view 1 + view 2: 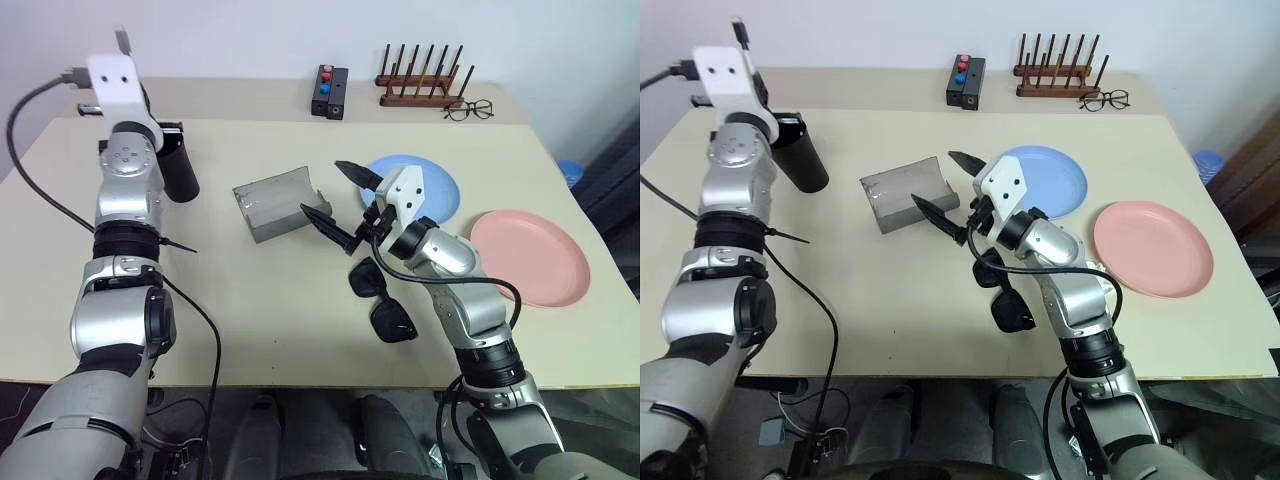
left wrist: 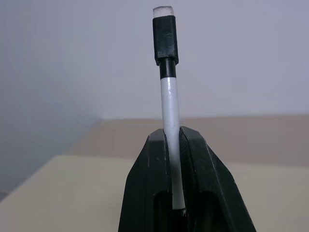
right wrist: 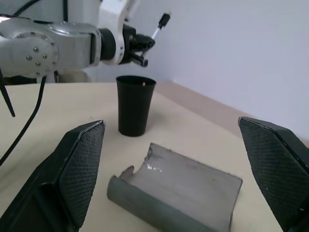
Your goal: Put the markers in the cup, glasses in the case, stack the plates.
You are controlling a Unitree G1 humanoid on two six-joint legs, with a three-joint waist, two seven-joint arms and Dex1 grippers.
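My left gripper [image 2: 173,133] is shut on a white marker [image 2: 169,96] with a black end, which stands up between the fingers. From the right wrist view this gripper [image 3: 137,48] hangs above and behind the black cup [image 3: 135,104]. The cup [image 1: 180,165] stands at the table's left, partly behind my left arm. The grey case [image 1: 278,203] lies open in the middle. My right gripper [image 1: 335,195] is open, nothing in it, just right of the case and above the black sunglasses [image 1: 380,300]. The blue plate [image 1: 440,190] and pink plate [image 1: 535,255] lie apart on the right.
At the table's far edge are a black box with red and blue buttons [image 1: 329,92], a wooden rack [image 1: 425,85] and thin-framed spectacles [image 1: 468,109]. A black cable loops beside my left arm.
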